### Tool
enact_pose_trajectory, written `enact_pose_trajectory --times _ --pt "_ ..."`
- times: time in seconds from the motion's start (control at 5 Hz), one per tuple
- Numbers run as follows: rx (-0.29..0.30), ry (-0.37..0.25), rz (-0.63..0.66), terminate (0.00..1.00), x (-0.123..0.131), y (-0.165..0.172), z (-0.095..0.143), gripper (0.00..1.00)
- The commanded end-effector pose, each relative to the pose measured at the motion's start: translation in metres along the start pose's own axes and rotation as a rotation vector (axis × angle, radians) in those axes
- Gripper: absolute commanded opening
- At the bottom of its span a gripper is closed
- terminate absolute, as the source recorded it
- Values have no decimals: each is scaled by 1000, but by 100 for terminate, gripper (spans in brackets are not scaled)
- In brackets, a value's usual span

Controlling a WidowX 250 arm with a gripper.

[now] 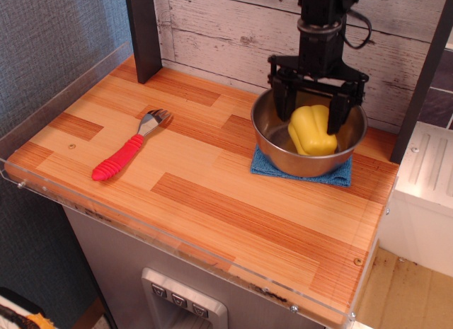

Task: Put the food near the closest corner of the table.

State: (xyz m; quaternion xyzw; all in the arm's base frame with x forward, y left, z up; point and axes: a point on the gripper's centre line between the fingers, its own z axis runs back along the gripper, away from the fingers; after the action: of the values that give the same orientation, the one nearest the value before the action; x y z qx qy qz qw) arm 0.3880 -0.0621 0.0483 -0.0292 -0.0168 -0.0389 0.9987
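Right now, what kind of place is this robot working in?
Probably a toy kitchen mock-up for robot tests, not a real kitchen. A small wooden table with a clear rim holds a steel bowl with a plastic yellow pepper, a red-handled fork, and a whitewashed plank backdrop.

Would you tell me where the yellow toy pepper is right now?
The yellow pepper lies inside the steel bowl at the table's far right, between the open gripper's fingers.
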Motion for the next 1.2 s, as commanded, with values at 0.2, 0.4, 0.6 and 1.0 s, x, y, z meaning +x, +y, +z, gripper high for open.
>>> enact_pose_trajectory --times 0.2,0.4,0.6,1.0 --pt "5 -86 -30 0 5 -4 25 0" --pt "-5 -118 -38 0 7 -4 33 0" --pt "-33 -178 -44 0 8 -7 52 0" --pt "-49 -155 -38 0 8 -4 48 100"
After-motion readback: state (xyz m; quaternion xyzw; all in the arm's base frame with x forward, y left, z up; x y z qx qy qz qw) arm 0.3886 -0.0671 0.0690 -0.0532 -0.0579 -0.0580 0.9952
